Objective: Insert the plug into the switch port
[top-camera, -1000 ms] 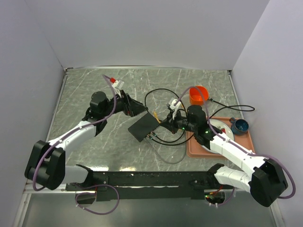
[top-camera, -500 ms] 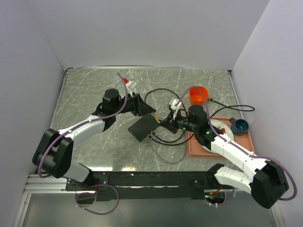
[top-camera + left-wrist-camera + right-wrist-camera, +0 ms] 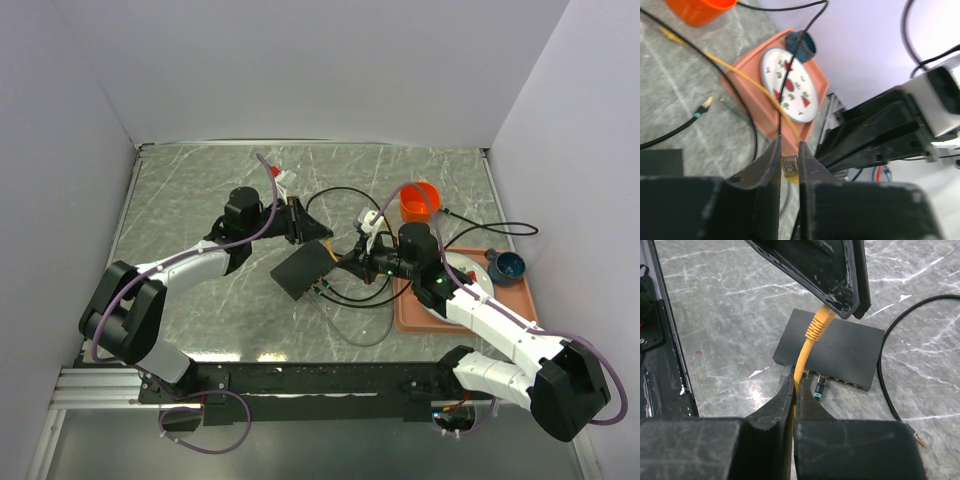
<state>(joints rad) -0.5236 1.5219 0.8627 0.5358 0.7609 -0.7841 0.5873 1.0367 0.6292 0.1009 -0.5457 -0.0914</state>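
Regrasp step: left gripper (image 3: 789, 146) pinches the plug (image 3: 790, 167) mid-frame, right gripper (image 3: 796, 385) clamps its yellow cable (image 3: 801, 360). Next up, I reckon: aligning it with the switch (image 3: 840, 345).

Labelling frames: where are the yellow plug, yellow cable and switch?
yellow plug (image 3: 790, 164), left wrist view, its connector body
yellow cable (image 3: 802, 357), right wrist view, curved stretch
switch (image 3: 855, 352), right wrist view, top face

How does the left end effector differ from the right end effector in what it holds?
The left end effector pinches the yellow plug itself; the right end effector grips the yellow cable behind it. The left fingers stand slightly apart; the right fingers almost meet. Both hold the same cable.
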